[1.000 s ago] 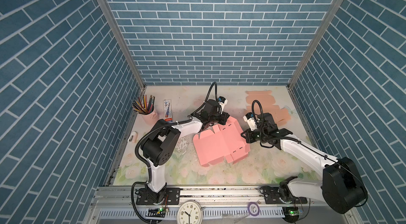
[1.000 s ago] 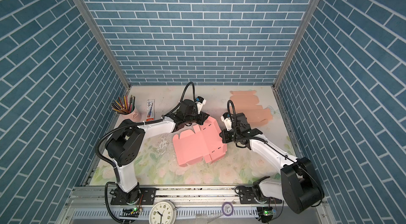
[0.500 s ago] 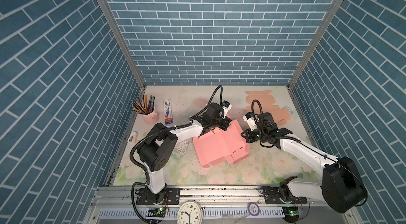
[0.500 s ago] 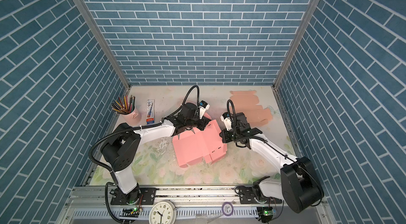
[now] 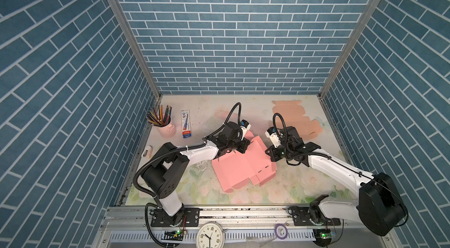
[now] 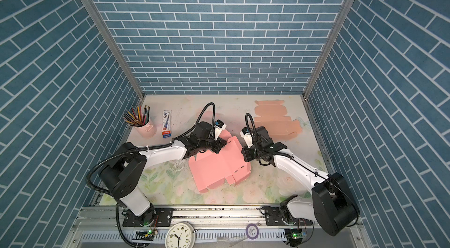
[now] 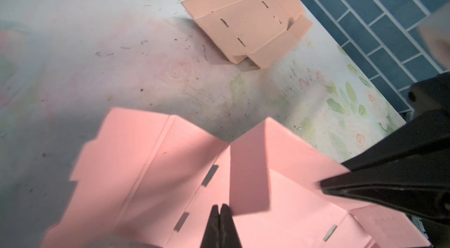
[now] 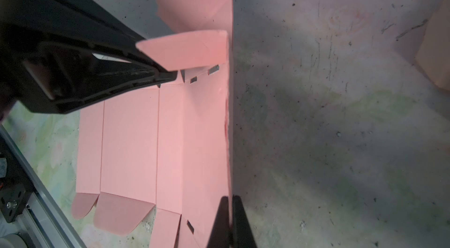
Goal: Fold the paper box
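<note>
The pink paper box [image 5: 243,169] [image 6: 219,166] lies partly opened out in the middle of the table in both top views. My left gripper [image 5: 243,150] [image 7: 220,207] is shut over the box's rear part, with nothing between its fingertips. Those tips rest against a small flap [image 7: 249,173] [image 8: 185,49] that stands up from the sheet. My right gripper [image 5: 269,155] [image 8: 230,200] is shut on the box's right side panel, which is raised on edge; the pink sheet runs between its fingers.
A flat peach box blank [image 5: 292,117] [image 7: 246,23] lies at the back right. A pink cup of pencils [image 5: 165,125], a blue-white packet [image 5: 186,124] and a small white item [image 5: 147,154] sit at the left. A clock [image 5: 209,235] is on the front rail.
My left gripper has come forward from behind the box to over its rear part, against the flap. The right arm has held still.
</note>
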### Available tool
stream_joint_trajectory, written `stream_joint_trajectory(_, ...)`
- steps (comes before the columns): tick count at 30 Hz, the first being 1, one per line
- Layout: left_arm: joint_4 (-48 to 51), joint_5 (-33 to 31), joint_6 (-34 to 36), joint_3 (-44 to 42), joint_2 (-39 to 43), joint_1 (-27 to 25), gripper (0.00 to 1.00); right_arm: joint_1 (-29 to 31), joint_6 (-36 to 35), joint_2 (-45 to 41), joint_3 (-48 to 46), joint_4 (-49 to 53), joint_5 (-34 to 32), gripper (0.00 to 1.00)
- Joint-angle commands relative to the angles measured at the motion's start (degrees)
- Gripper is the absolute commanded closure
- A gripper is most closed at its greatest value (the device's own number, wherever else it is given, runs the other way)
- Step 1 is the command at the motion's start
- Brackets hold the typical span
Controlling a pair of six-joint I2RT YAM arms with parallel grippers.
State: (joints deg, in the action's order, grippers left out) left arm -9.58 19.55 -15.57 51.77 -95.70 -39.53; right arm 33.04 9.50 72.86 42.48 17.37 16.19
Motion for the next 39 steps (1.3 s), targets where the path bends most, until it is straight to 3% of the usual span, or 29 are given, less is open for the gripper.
stream_joint_trajectory(1,-1.7,-1.4,-2.1,-2.5,2.2,3.2,1.0,0.9,-3.7,0.0,2.0,2.5,-1.7,1.0)
stream_joint_trajectory(2,-1.4,-2.3,-2.9,-3.2,2.3,4.1,1.0,1.0,-3.9,0.0,2.1,2.7,-1.7,1.0)
stream_joint_trajectory(5,-1.5,-3.3,-4.7,-4.7,2.5,6.2,0.73,1.2,-4.5,-0.1,2.5,3.4,-2.0,1.0)
stream_joint_trajectory(7,-1.2,-4.0,-4.5,-4.9,2.4,6.2,0.62,1.2,-4.8,-0.2,2.8,3.7,-2.1,1.0)
stream_joint_trajectory(23,-1.2,-3.7,-3.0,-6.0,1.4,4.9,0.54,1.5,-6.2,1.9,5.6,4.6,-2.8,1.0)
stream_joint_trajectory(28,-1.3,-4.9,-2.2,-5.9,0.8,4.9,0.37,1.5,-6.5,2.0,5.8,4.8,-2.8,1.0)
stream_joint_trajectory(39,-1.7,-2.4,-1.3,-4.5,-1.1,3.3,0.41,1.5,-6.6,2.2,6.1,4.8,-3.1,1.0)
